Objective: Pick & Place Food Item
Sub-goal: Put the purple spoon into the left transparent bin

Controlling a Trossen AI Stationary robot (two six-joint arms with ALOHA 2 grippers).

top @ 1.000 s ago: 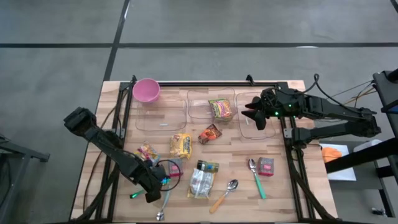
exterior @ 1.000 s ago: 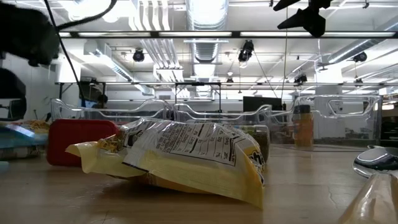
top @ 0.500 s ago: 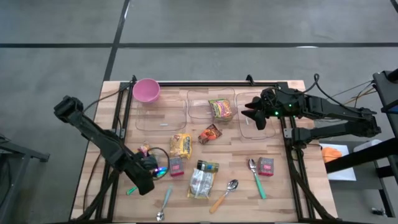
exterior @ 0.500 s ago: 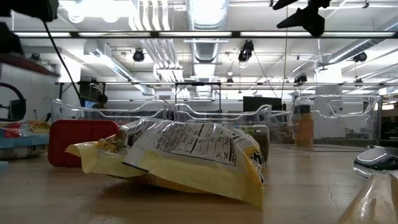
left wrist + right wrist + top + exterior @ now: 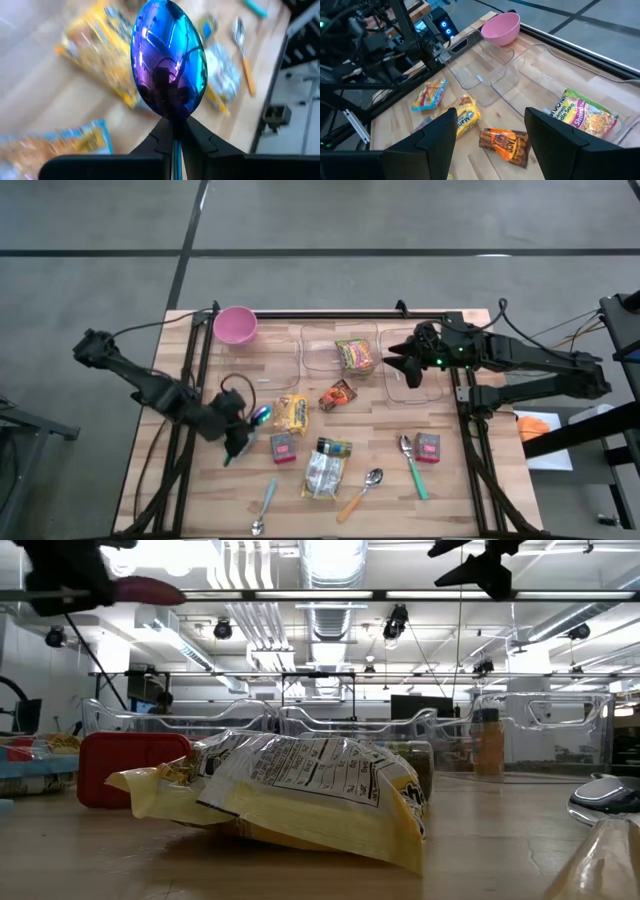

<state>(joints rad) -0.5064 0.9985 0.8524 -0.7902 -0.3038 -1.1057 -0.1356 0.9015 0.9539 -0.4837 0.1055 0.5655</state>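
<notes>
We see the left gripper [image 5: 243, 423] lifted above the left part of the table [image 5: 450, 480], its fingers pinched tight on the handle of an iridescent spoon [image 5: 168, 59]; in the left wrist view the blue-purple bowl fills the upper middle of the picture and hides much of what lies beneath, and the handle itself is almost wholly swallowed between the fingers. Behind the bowl everything is blurred: we can make out yellow packets and a wooden-handled spoon [image 5: 243, 34], but not their print. From above, the spoon's bowl shows only as a small glint just beside the yellow snack bag [image 5: 291, 413]. The right gripper [image 5: 396, 358] hangs over the rightmost clear container [image 5: 432, 385] at the back of the table, fingers spread apart and holding nothing. The middle container holds a shrimp noodle packet [image 5: 583, 113], which is the food item already sitting in a tray; an orange wrapper [image 5: 506, 142] lies on the wood just in front of the containers, and a pink bowl [image 5: 235, 325] stands at the back left corner. In the low view a crumpled yellow bag [image 5: 290, 795] blocks the middle of the table, a red box [image 5: 128, 765] is half hidden behind it, and both arms are cut off at the top edge, so we cannot read their fingers there.
</notes>
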